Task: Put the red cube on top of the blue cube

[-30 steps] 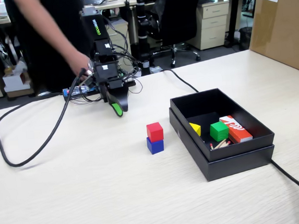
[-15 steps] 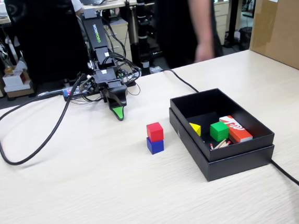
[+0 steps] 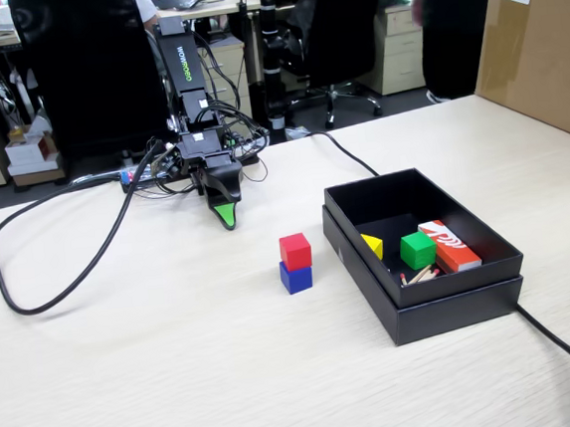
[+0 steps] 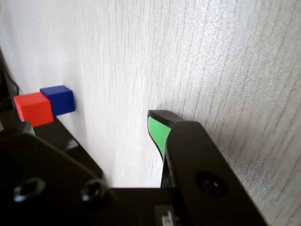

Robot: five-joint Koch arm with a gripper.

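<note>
In the fixed view the red cube [image 3: 295, 251] sits squarely on top of the blue cube [image 3: 296, 276] in the middle of the table. My gripper [image 3: 225, 215] rests low near the table, behind and to the left of the stack and well apart from it. The wrist view lies on its side. There the red cube [image 4: 33, 108] and blue cube [image 4: 57, 100] touch each other at the left edge. My gripper [image 4: 91, 121] is open, with only bare table between its green-padded fingertips [image 4: 157, 131].
A black open box [image 3: 427, 291] stands right of the stack, holding a green cube [image 3: 417, 250], a yellow piece [image 3: 372, 245] and a red-orange and white carton [image 3: 448, 244]. A black cable [image 3: 62, 293] loops at the left, another [image 3: 562, 349] runs off front right. A cardboard box [image 3: 539, 36] stands far right.
A second ago a person's hand was at the arm and the gripper hung slightly higher. The arm then settled lower and has held still since. The person walked off to the right.
</note>
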